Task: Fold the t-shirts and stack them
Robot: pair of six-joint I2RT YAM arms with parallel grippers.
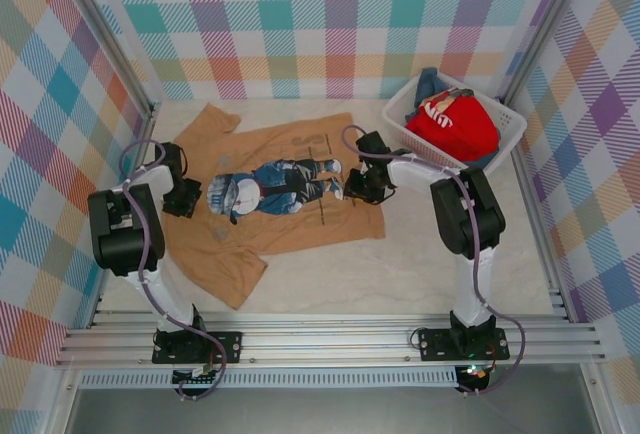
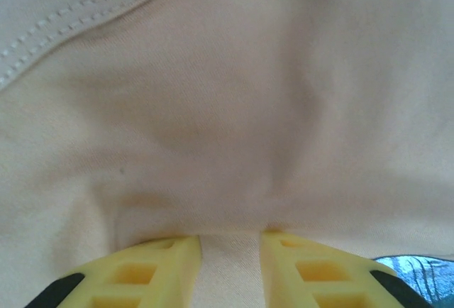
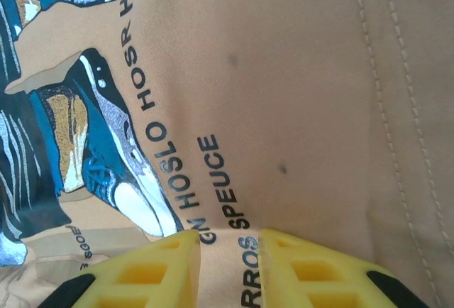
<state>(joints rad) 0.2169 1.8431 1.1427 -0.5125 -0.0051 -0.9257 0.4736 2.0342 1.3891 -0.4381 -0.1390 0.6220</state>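
The tan t-shirt (image 1: pixel 290 224) lies spread flat on the table (image 1: pixel 450 264), a little left of centre, print side up, with the denim-blue cartoon figure (image 1: pixel 275 186) stretched across its middle. One sleeve reaches toward the far left corner and the other toward the near left. The left pincer (image 1: pixel 188 199) is down on the shirt's left end, beside the figure's capped head. From its wrist camera the yellow fingers (image 2: pixel 156 272) stand nearly together with a ridge of tan cloth pinched between them, creases fanning out from the nip and a stitched seam running across the top corner. The right pincer (image 1: pixel 354 190) is down at the figure's feet, toward the shirt's right end. Its yellow fingers (image 3: pixel 142 276) are likewise drawn close on a fold of the same shirt, right on the dark printed lettering (image 3: pixel 177 180) next to a printed sneaker (image 3: pixel 106 152). At the far right corner sits a white lattice basket (image 1: pixel 510 126), well apart from the spread shirt. In it lies a rumpled red t-shirt (image 1: pixel 455 126) with white lettering, and a blue t-shirt (image 1: pixel 430 84) shows behind it at the basket's far side.
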